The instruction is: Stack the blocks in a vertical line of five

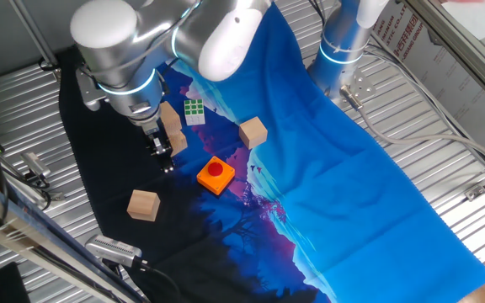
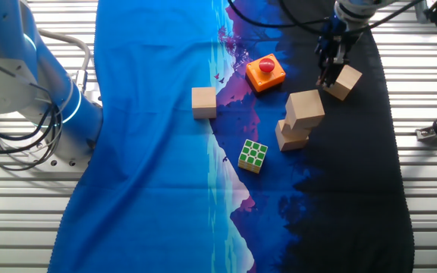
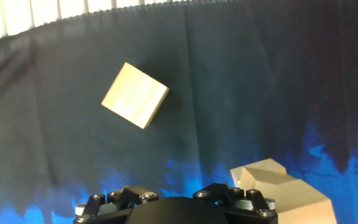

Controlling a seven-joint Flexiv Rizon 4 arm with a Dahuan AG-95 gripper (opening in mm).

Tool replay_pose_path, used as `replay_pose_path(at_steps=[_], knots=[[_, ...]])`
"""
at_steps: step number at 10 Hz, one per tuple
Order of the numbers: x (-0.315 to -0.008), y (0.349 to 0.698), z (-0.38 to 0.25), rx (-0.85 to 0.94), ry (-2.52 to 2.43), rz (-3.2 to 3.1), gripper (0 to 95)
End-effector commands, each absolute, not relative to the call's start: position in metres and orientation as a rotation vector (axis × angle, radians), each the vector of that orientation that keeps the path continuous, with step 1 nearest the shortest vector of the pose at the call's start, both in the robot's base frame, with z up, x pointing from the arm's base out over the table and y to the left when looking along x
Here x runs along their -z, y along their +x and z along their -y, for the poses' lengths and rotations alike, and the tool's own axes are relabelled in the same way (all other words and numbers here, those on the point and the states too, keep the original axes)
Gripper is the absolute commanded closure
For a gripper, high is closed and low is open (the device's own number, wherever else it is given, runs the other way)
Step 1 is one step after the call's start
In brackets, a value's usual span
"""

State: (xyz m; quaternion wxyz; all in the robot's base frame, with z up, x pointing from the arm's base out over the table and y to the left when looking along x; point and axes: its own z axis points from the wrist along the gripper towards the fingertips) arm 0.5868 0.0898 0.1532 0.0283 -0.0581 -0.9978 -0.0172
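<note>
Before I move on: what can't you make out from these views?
- End effector opening: the fingers are small and dark against the black cloth in both fixed views. The hand view shows only its base at the bottom edge.
- Stacked light tan wooden cubes: partly behind the silver arm in one fixed view, cut off by the hand view's bottom edge.
- A fifth cube: only four show.

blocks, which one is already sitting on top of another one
The upper block of the pair beside the puzzle cube, resting skewed on the lower block. The other two lie singly on the cloth.
</note>
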Motion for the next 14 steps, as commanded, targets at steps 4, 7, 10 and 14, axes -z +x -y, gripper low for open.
replay_pose_path(at_steps=[4,7,10,14], knots=[[-0.158,0.557,-0.087,0.034,-0.16,3.008,19.0],[-0.153,0.552,-0.078,0.041,-0.126,3.006,19.0],[-0.155,0.554,-0.082,0.036,-0.128,3.008,19.0],[-0.156,0.555,-0.083,0.033,-0.118,3.005,19.0]])
